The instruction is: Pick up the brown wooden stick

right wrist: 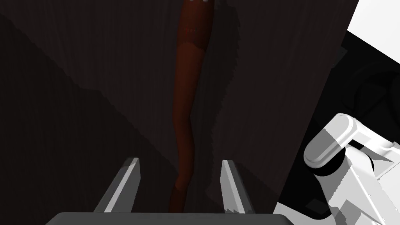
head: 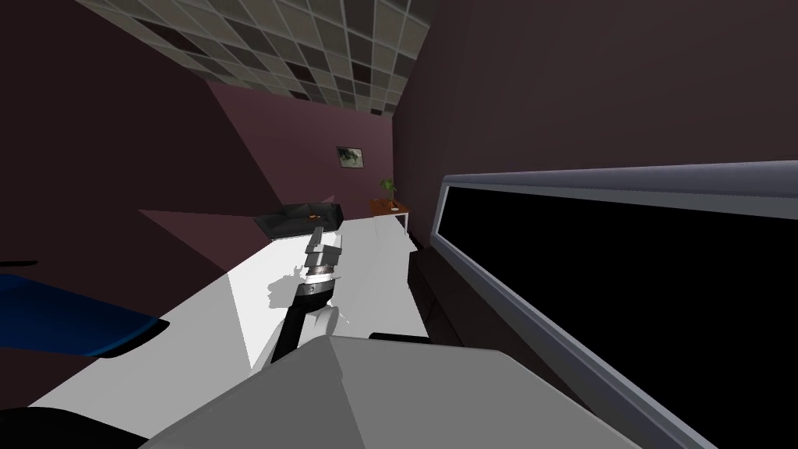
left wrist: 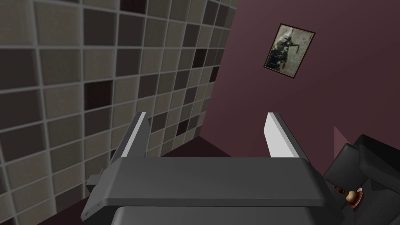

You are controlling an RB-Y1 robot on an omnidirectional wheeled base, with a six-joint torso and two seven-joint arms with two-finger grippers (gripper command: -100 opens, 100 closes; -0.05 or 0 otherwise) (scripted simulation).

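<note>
Stick [right wrist: 184, 97], one long, slightly crooked, reddish-brown rod, lies on a dark flat surface [right wrist: 97, 78] between the two spread fingers [right wrist: 125, 183] of our right hand [right wrist: 180, 160], while our left hand [left wrist: 207, 113] stands open too.

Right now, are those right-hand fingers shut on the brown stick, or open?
Open. The right fingers stand either side of the brown stick, with a dark gap between each and the stick; neither presses it.
</note>
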